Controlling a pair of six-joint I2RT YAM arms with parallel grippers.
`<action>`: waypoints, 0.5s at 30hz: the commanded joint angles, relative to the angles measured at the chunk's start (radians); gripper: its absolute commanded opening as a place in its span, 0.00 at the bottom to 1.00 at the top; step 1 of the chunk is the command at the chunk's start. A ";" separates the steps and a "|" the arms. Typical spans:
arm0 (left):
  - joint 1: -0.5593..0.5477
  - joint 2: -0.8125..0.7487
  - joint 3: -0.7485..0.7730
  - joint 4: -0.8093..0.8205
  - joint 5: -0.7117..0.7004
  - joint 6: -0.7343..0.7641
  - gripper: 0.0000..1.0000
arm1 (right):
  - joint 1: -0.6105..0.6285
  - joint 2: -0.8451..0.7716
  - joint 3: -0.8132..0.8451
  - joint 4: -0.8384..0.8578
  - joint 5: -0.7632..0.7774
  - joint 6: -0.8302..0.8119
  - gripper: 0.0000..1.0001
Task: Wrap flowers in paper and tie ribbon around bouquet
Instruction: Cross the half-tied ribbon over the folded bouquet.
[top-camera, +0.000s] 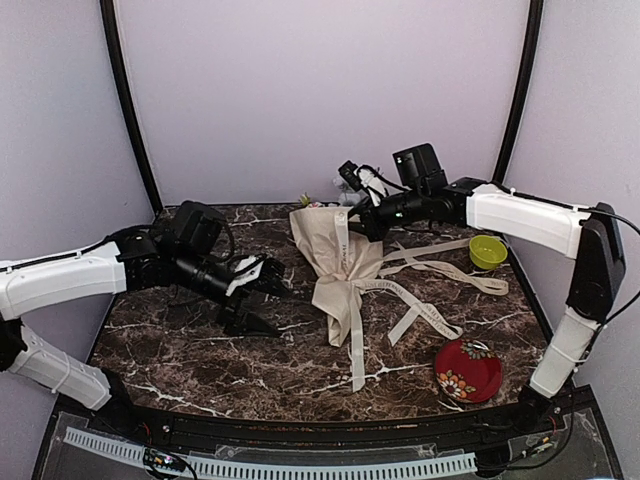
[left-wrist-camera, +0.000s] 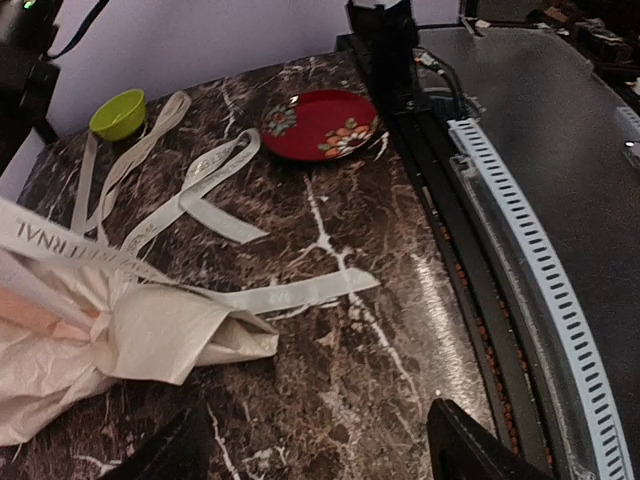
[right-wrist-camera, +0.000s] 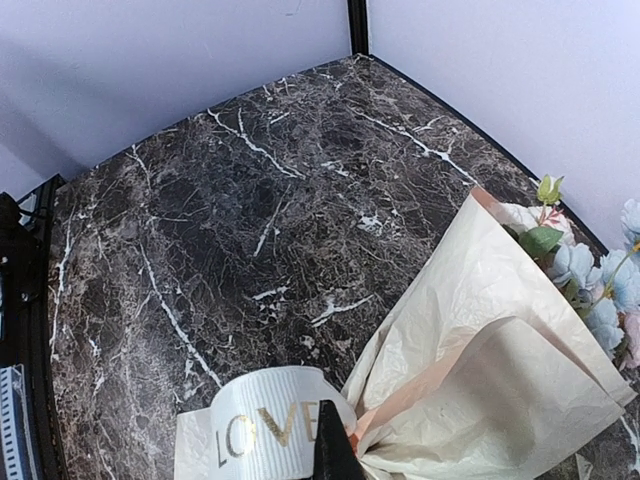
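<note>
- Bouquet (top-camera: 338, 268) at centre of the top view, flat on the marble table (top-camera: 180, 360), wide end toward the top, narrow end toward the bottom.
- Cream paper (right-wrist-camera: 480, 380) wrapped into a cone, peach inner side showing along the fold, filling the lower right of the right wrist view.
- Flowers (right-wrist-camera: 585, 275) poking from the wide end at the right edge of that view: pale-blue blooms, green leaves.
- Ribbon (left-wrist-camera: 300, 291) crossing the cone's waist, with loose tails spread over the marble right of centre in the top view and one strand running up over the paper.
- Right gripper (top-camera: 368, 220) just above centre, clenched on the ribbon, with a gold-lettered loop bent against its dark fingertip at bottom centre of its wrist view.
- Left gripper (left-wrist-camera: 320, 455) released, jaws wide apart along the bottom edge of its wrist view, nothing between them, near the cone's narrow end.
- Lime-green bowl (top-camera: 487, 250) at right, red floral plate (top-camera: 467, 370) at lower right, both apart from the bouquet.
</note>
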 joint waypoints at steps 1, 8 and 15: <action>0.042 -0.036 -0.135 0.467 -0.196 -0.164 0.74 | 0.034 -0.031 -0.004 0.057 0.061 0.009 0.00; 0.117 0.261 -0.129 1.059 -0.112 -0.638 0.81 | 0.068 -0.032 -0.035 0.089 0.097 0.031 0.00; 0.123 0.485 -0.053 1.382 0.003 -0.794 0.94 | 0.074 -0.049 -0.066 0.111 0.084 0.023 0.00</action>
